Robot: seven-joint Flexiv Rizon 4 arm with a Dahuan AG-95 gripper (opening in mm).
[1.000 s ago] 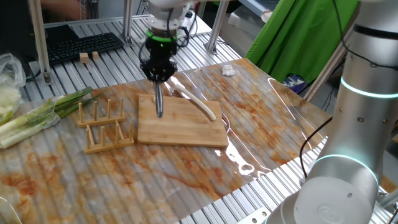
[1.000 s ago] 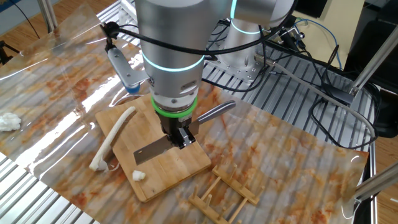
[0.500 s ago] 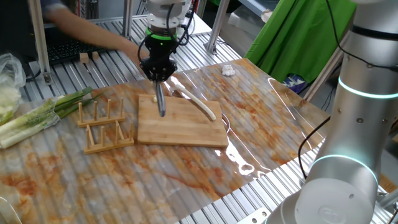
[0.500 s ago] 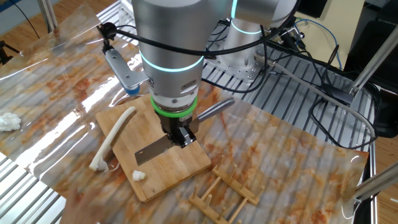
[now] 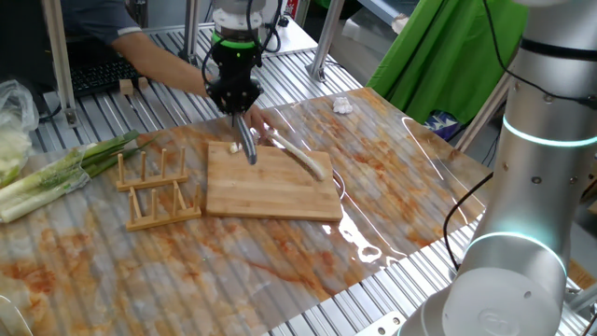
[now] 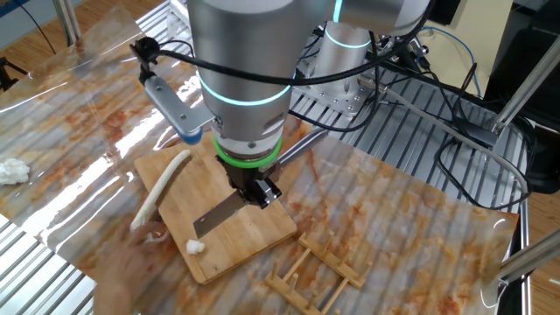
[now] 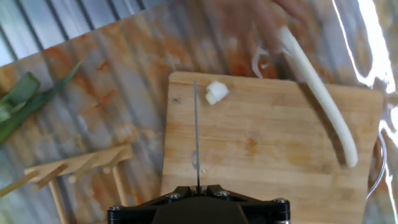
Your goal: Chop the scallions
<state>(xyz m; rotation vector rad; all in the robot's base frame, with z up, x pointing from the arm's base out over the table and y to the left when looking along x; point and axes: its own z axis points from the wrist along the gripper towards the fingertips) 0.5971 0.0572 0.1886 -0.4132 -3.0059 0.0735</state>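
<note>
Scallions (image 7: 317,93) cross the board (image 7: 267,162) (blurred hand beside); fingers (image 6: 256,194) clamp knife (image 6: 219,219).

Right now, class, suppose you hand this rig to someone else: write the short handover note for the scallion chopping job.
Gripper: shut on the knife, blade held above the wooden board, pointing down.
Scallion stalk: lies along one edge of the board, one end hanging off it, mostly whole.
Cut piece: one short white segment near the board's corner, beside the blade line.
A person's hand is reaching in close to the stalk; keep clear of it.
Done: one segment cut off.
Left: nearly the whole stalk still to chop.
</note>
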